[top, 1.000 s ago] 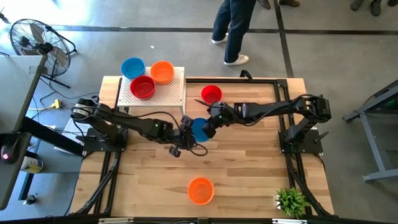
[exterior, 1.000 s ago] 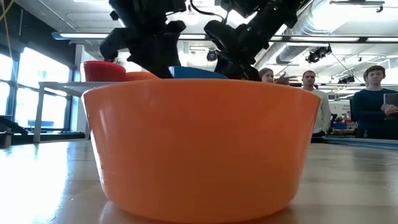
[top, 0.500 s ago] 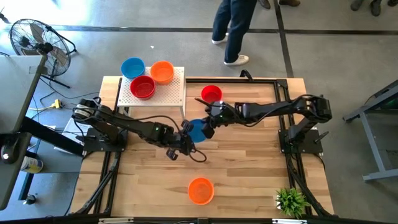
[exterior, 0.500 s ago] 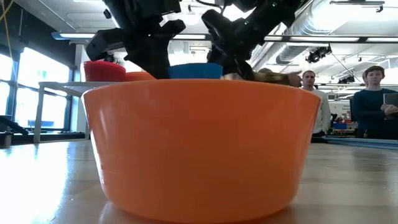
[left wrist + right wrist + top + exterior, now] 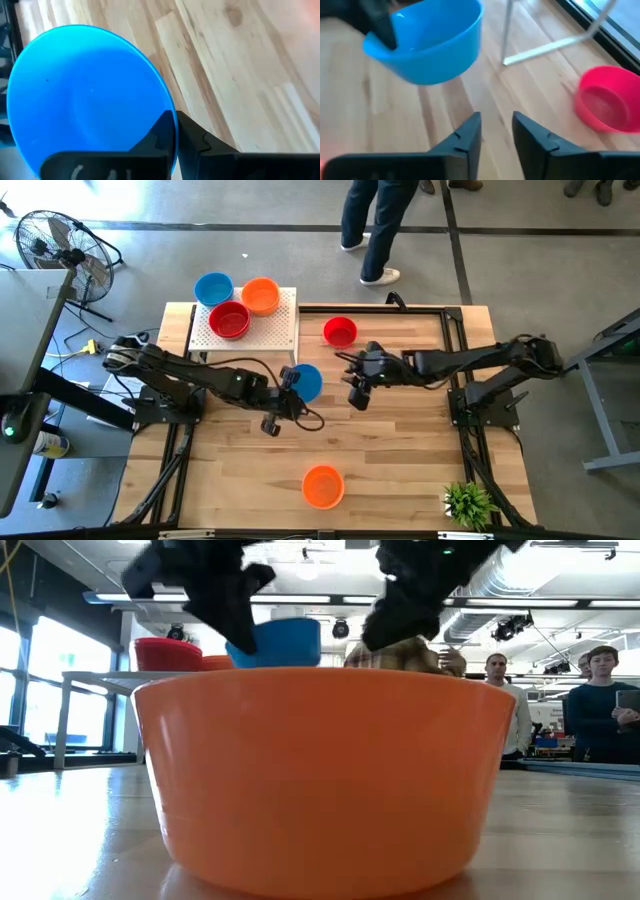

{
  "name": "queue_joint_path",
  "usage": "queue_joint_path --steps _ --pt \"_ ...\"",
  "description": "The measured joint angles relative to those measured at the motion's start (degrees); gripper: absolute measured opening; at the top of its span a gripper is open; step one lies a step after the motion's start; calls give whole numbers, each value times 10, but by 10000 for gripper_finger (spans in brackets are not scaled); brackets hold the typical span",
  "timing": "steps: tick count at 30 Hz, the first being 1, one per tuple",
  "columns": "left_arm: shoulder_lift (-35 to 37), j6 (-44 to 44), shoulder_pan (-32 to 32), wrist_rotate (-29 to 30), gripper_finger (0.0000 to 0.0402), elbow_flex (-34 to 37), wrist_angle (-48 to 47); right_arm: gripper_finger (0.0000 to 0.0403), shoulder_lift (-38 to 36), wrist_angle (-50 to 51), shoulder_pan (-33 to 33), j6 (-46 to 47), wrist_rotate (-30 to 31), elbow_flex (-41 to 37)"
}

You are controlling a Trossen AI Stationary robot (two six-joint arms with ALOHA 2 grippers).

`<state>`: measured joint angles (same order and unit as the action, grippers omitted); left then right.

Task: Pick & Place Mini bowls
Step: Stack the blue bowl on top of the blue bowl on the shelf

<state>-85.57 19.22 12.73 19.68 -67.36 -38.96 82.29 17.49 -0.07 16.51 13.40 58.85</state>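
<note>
Left claw (image 5: pixel 290 383) now grips the blue bowl (image 5: pixel 306 381); right claw (image 5: pixel 358 385) has released, parted, withdrawn.

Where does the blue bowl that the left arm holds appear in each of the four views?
High view: blue bowl at table centre, beside the white stand.
Low view: upper middle, above the big orange bowl's rim.
Left wrist view: fills the left half, rim pinched.
Right wrist view: top left.
Shared landmark: left end effector on its rim.

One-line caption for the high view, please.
Left gripper shut on the blue bowl mid-table; right gripper open beside it, empty; orange bowl sits nearer the front edge.
</note>
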Motion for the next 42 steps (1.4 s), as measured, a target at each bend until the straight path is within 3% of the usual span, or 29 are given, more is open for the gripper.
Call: queue_joint_path --steps 7,11,19,32,42 --pt "65 -54 0 -8 1 0 -25 9 -77 -222 10 -20 -47 -176" --pt "91 -96 0 7 1 -19 -66 16 -96 -310 10 -2 -54 -248" --pt "106 -153 -34 43 0 -125 -185 4 -101 -331 10 -18 -50 -284" --pt "106 -205 -270 7 0 -306 -359 1 -101 -336 26 -59 -54 -283" --pt "100 -195 -523 -20 0 -325 -416 2 -101 -345 31 -79 -57 -283"
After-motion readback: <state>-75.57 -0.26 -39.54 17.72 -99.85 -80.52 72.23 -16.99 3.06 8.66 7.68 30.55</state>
